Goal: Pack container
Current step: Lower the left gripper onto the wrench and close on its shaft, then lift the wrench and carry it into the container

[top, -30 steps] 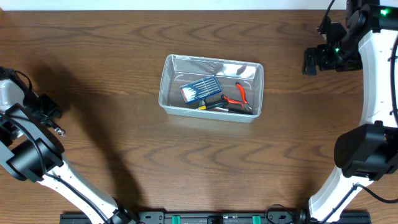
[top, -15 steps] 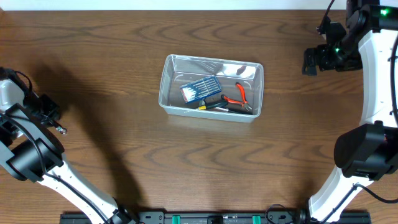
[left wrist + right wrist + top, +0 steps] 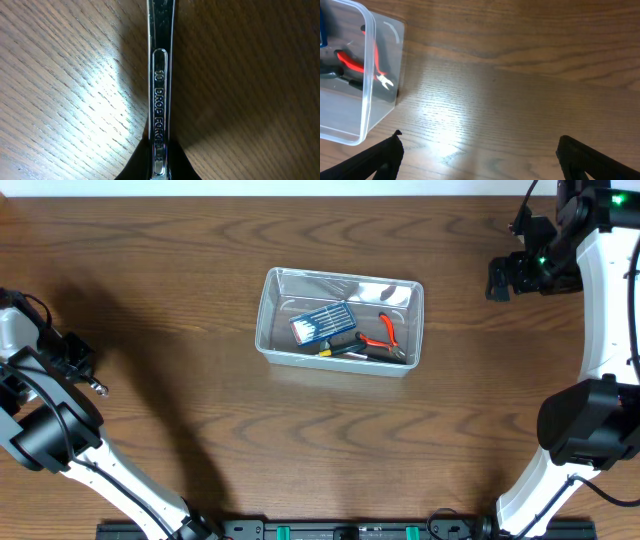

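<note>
- The container [image 3: 340, 284], a clear see-through plastic rectangular bin with rounded corners and a rim, stands on the brown wooden table [image 3: 200, 260] about in the middle, a little toward the far side.
- Inside it lies a small blue case of screwdriver bits [image 3: 322, 323] in the left half. Pliers with red handles [image 3: 384, 334] lie in the right half.
- A dark tool with a bit of yellow [image 3: 342, 346] lies along the near wall, between the two; what tool it is I cannot tell.
- The left gripper [image 3: 85, 370] is at the left edge of the table, well apart from the container.
- It is clenched on a shiny steel wrench [image 3: 160, 100] marked "10 DROP FORGED". Its dark fingers [image 3: 134, 169] press on the shank from both sides.
- Whether the wrench touches the table, I cannot tell.
- The right gripper [image 3: 479, 142] is at the far right, to the right of the container and apart from it.
- Its jaws are spread wide and nothing is between them, only bare wood below.
</note>
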Action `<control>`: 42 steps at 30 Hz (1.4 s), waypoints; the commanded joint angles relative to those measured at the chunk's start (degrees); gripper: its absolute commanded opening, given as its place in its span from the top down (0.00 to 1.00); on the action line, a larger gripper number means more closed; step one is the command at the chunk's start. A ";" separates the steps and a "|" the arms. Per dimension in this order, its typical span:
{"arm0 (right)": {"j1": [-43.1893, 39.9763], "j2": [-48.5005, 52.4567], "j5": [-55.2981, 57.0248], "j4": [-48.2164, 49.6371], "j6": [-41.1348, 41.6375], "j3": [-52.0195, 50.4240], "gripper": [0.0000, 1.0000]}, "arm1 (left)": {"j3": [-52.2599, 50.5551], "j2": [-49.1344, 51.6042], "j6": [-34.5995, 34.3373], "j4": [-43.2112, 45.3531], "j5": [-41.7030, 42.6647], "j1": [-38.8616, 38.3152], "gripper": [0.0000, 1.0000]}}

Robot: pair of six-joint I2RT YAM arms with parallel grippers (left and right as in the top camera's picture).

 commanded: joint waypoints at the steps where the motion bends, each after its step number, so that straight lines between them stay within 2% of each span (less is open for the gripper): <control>1: -0.46 0.22 -0.22 -0.04 -1.07 0.11 0.01 | -2.51 2.58 -0.94 -1.03 1.07 0.02 0.94; 6: -0.46 0.22 -0.22 0.04 -1.40 0.11 0.01 | -1.99 2.23 -1.51 -1.44 2.05 -0.96 0.94; 11: -0.46 0.22 -0.20 -0.04 -1.90 0.11 0.01 | 2.36 -0.42 -0.63 -7.19 2.38 -4.61 0.94; 15: -0.46 0.22 -0.24 0.61 -2.12 0.11 0.01 | 5.60 -6.56 4.11 -11.61 4.04 -11.08 0.94; 18: -0.46 0.22 -0.26 2.38 0.70 0.11 0.01 | 6.58 -12.90 7.43 -13.00 4.04 -17.70 0.94; 22: -0.46 0.22 -0.28 5.88 4.35 0.11 0.01 | 6.67 -22.27 14.67 -12.48 3.98 -28.83 0.94; 29: -0.46 1.07 -1.20 9.88 6.38 0.11 0.01 | 6.67 -31.06 34.12 -8.35 3.80 -50.25 0.94; 36: -0.46 4.00 -2.19 9.57 6.36 0.09 0.01 | 6.64 -26.71 50.07 -4.79 4.07 -66.88 0.95; 42: -0.46 4.79 -2.19 9.62 6.36 0.09 0.01 | 6.54 -19.17 55.49 -6.51 4.07 -71.80 0.94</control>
